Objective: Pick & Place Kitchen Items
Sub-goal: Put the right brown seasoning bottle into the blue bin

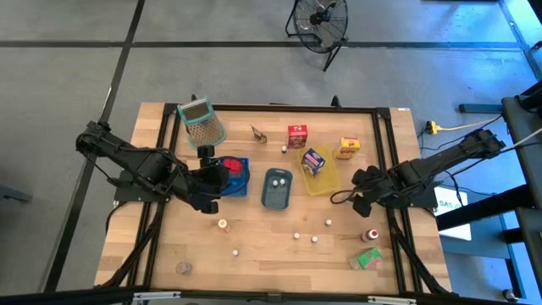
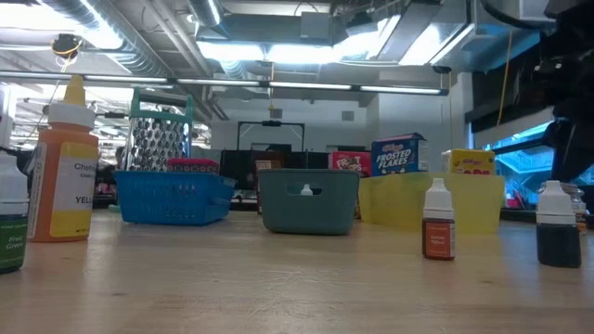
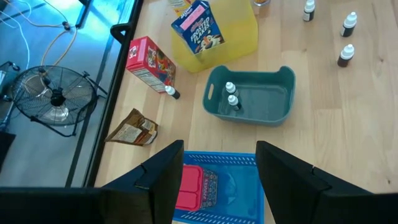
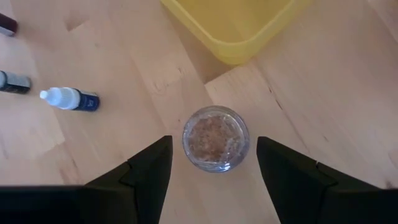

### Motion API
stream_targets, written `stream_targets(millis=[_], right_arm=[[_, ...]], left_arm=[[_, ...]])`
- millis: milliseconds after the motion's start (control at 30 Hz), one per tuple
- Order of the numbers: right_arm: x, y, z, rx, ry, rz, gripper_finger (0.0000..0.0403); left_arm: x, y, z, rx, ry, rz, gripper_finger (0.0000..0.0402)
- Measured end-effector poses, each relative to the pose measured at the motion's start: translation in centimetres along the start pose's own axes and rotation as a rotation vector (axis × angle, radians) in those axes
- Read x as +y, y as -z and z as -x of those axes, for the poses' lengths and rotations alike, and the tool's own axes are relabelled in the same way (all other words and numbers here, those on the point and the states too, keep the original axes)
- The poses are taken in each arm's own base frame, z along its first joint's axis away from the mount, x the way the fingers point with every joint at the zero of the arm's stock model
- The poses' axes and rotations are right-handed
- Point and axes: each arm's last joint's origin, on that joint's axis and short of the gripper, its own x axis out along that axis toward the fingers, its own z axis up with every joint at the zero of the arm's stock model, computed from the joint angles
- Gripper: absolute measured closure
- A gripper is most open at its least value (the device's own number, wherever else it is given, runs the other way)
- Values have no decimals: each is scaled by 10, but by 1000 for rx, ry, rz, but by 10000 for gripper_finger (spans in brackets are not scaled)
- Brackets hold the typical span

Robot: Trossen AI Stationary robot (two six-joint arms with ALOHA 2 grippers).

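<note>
Right wrist view, right gripper (image 4: 212, 163) jaws parted around round clear glass jar (image 4: 216, 138), left gripper (image 3: 214, 180) released.

You have a red carton (image 1: 296, 135) upright at the desk's far edge, a yellow carton (image 1: 346, 149) upright near it, and a blue-purple cereal carton (image 1: 313, 160) tilted inside the yellow tray. A green carton (image 1: 367, 258) lies flat near the front right. Two small white-capped bottles (image 3: 231, 96) lie in the grey-blue tray. A small open glass jar of brown granules (image 4: 215, 137) stands upright on the wood.
</note>
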Motion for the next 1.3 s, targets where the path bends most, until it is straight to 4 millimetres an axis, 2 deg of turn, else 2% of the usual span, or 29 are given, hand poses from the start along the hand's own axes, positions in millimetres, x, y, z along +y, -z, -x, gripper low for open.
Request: stream_targets(millis=[900,1200,1300], right_arm=[[12,-1,-38,111,188,57,168],[14,-2,-42,114,195,78,215],[15,-2,-43,112,193,78,218]], left_arm=[[0,0,0,0,0,0,205],[0,0,0,0,0,0,205],[0,0,0,0,0,0,206]])
